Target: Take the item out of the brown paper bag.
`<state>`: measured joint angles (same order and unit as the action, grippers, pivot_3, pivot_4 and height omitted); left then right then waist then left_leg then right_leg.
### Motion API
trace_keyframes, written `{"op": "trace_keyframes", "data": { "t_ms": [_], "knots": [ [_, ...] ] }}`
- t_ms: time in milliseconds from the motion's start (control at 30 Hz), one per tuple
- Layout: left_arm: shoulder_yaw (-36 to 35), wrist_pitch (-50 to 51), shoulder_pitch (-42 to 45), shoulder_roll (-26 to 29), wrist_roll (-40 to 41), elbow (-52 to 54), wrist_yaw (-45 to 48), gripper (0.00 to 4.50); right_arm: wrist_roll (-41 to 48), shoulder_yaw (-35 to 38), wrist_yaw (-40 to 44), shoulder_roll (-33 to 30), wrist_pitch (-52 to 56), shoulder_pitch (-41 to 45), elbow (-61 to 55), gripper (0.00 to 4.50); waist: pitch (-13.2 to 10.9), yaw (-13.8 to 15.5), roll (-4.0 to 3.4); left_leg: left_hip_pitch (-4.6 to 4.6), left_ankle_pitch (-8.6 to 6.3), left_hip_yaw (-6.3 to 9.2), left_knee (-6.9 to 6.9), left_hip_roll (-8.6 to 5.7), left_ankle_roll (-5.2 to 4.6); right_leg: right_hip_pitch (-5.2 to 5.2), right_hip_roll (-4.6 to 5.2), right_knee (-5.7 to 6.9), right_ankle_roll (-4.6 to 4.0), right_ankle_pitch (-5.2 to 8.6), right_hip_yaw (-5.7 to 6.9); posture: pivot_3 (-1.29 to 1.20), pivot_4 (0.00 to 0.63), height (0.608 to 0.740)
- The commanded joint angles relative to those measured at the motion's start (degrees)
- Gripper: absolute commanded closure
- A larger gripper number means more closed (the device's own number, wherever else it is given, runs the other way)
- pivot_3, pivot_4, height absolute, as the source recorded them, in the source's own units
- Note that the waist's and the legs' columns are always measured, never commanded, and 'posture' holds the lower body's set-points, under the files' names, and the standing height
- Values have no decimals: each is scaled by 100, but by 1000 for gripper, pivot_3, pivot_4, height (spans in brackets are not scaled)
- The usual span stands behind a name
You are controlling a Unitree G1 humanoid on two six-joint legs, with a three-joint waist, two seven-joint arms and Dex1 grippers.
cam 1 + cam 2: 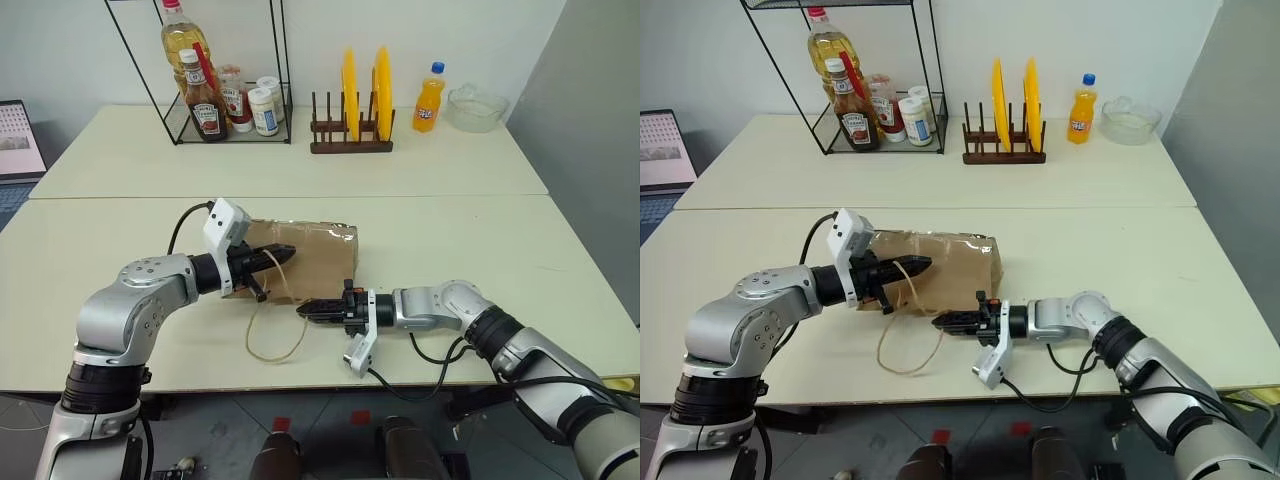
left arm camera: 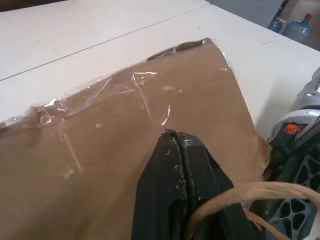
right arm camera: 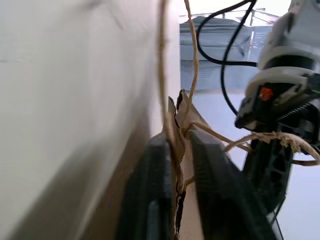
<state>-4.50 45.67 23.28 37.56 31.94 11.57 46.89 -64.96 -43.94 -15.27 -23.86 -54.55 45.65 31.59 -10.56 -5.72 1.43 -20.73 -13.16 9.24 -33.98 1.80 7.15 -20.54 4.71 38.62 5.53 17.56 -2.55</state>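
The brown paper bag lies flat on its side in the middle of the near table. The item is hidden from view. My left gripper hovers over the bag's near-left part, shut on a thin paper-cord handle that trails down to the bag's front edge. My right gripper points left at the bag's front edge. In the right wrist view its fingers are closing on a brown paper rim together with a handle cord.
On the far table stand a wire rack with sauce and oil bottles, a wooden rack with yellow plates, an orange soda bottle and a glass bowl. A laptop sits at the far left.
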Motion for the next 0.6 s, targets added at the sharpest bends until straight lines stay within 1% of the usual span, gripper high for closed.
{"op": "trace_keyframes", "data": {
  "t_ms": [33,133,233,300,367,467,600],
  "knots": [
    [-161,-76,221,52,86,32,17,4500,86,-200,430,4,68,-242,152,4494,0,7,0,-1,0,0,0,0,0,0,0,0,0,0,0,0,150,740],
    [-180,41,445,56,142,-49,-1,4500,478,-137,815,-77,-92,-294,78,4494,1,26,2,-3,0,0,0,0,0,1,0,-3,0,0,1,0,150,740],
    [-172,194,861,99,119,-293,-83,4500,1129,-308,1964,-209,-382,-375,162,4494,0,68,2,-7,0,0,0,0,0,2,0,-10,1,1,3,0,150,740],
    [-178,262,1230,74,68,-539,-183,4500,1764,-531,3054,-357,-515,-515,247,4494,0,76,2,-7,0,1,0,0,0,7,0,-17,3,1,6,0,150,740],
    [-210,412,1577,35,124,-725,-264,4500,2194,-557,3775,-447,-397,-651,231,4494,1,101,2,-6,-1,8,3,0,0,27,0,-48,9,-2,16,0,150,740],
    [-190,585,2100,26,178,-941,-295,4500,2403,-516,4333,-437,-195,-664,229,4494,4,132,7,-18,-2,10,5,-3,2,45,1,-89,16,-6,15,0,150,740],
    [-204,783,2699,-86,191,-1220,-439,4500,2499,-449,4660,-370,-29,-703,194,4494,6,192,10,-23,-2,11,8,-4,9,49,1,-101,24,-2,16,0,150,740]
  ]
}}
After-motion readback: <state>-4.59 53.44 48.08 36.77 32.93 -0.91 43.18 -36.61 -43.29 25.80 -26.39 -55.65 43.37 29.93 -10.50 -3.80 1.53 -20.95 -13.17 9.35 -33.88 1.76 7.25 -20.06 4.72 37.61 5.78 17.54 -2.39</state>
